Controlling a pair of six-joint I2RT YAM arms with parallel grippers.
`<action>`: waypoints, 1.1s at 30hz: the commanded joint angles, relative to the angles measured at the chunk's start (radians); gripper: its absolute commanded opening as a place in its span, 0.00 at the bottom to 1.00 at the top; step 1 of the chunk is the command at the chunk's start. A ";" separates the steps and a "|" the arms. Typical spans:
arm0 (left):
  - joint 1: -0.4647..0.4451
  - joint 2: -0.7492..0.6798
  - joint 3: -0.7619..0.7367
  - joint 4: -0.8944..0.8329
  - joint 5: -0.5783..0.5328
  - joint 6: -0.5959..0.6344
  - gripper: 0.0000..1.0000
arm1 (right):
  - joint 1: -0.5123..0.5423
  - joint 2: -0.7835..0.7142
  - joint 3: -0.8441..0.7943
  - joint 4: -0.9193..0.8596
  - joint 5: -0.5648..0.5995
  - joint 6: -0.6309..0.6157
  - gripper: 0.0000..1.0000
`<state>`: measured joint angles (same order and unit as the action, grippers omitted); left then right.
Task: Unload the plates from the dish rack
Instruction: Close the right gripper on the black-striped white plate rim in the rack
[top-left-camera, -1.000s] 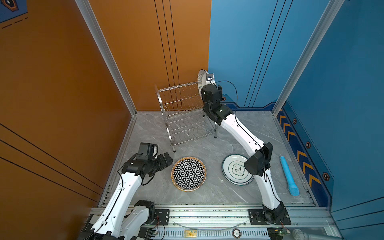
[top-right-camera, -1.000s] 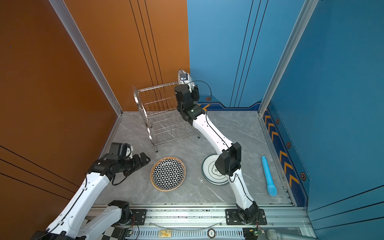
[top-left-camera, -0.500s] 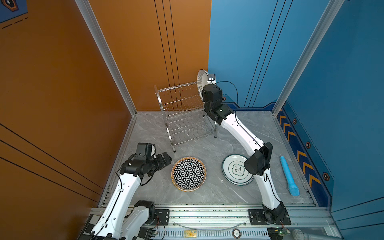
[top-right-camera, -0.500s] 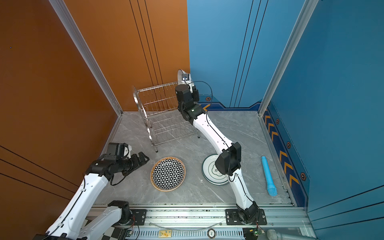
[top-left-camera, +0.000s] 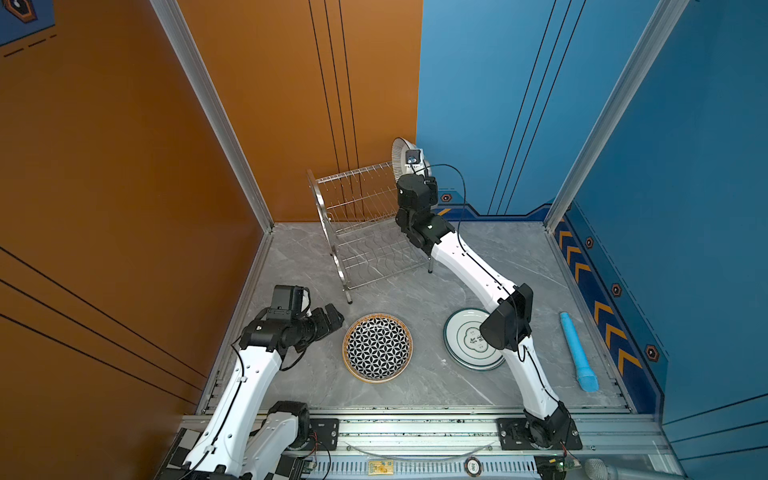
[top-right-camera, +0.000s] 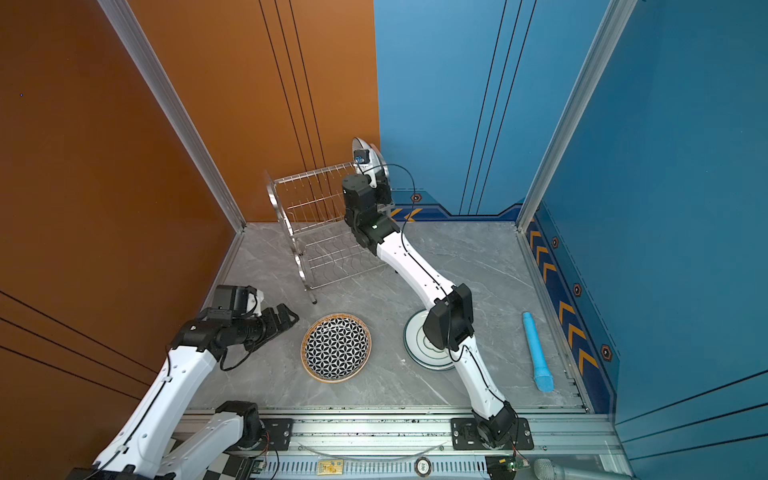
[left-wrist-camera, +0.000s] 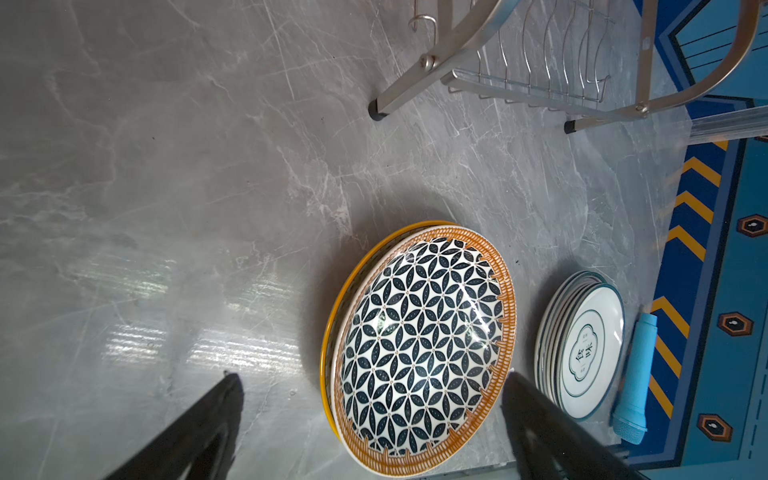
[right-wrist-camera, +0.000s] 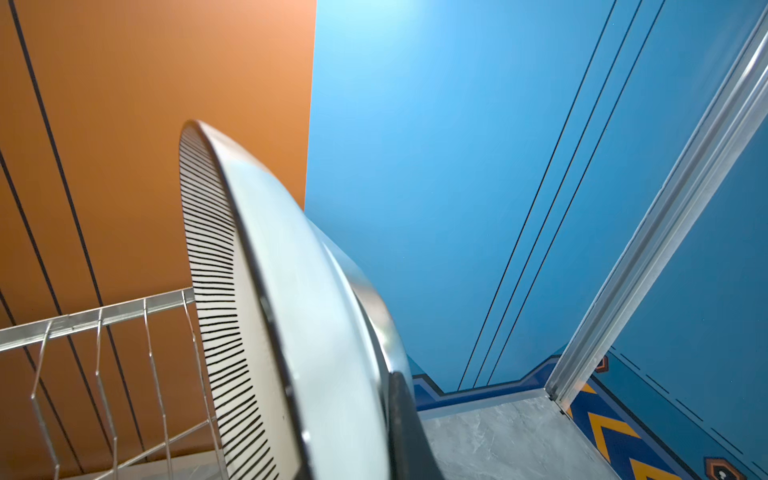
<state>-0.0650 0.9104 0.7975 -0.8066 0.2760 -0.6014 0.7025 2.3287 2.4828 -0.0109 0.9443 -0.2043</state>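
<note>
The left arm (top-left-camera: 249, 374) rises from its base at the near left corner, with the wrist tilted downward and low over the surface (top-left-camera: 415, 291). The left jaws stand spread wide and hold nothing; both dark fingers (left-wrist-camera: 199, 428) show in the left wrist view. The right arm (top-left-camera: 465, 262) stretches far back, elbow bent and wrist about level. The right jaws pinch the rim of a striped plate (right-wrist-camera: 257, 332).

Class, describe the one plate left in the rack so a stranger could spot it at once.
Find the wire rack by the back wall. At the right end of its top tier one plate stands on edge. Thin black stripes ring its rim; the other plates lie flat in two stacks.
</note>
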 joint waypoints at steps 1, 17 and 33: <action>0.010 0.006 0.015 -0.024 0.028 0.021 0.98 | 0.022 0.026 0.013 0.068 0.050 -0.051 0.00; 0.023 0.005 -0.001 0.001 0.062 0.022 0.98 | 0.045 0.025 -0.015 0.465 0.131 -0.291 0.00; 0.035 0.008 -0.005 0.011 0.069 0.020 0.98 | 0.058 -0.086 -0.161 0.598 0.103 -0.305 0.00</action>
<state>-0.0383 0.9165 0.7971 -0.8036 0.3241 -0.5938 0.7471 2.3394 2.3310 0.5110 1.0534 -0.5354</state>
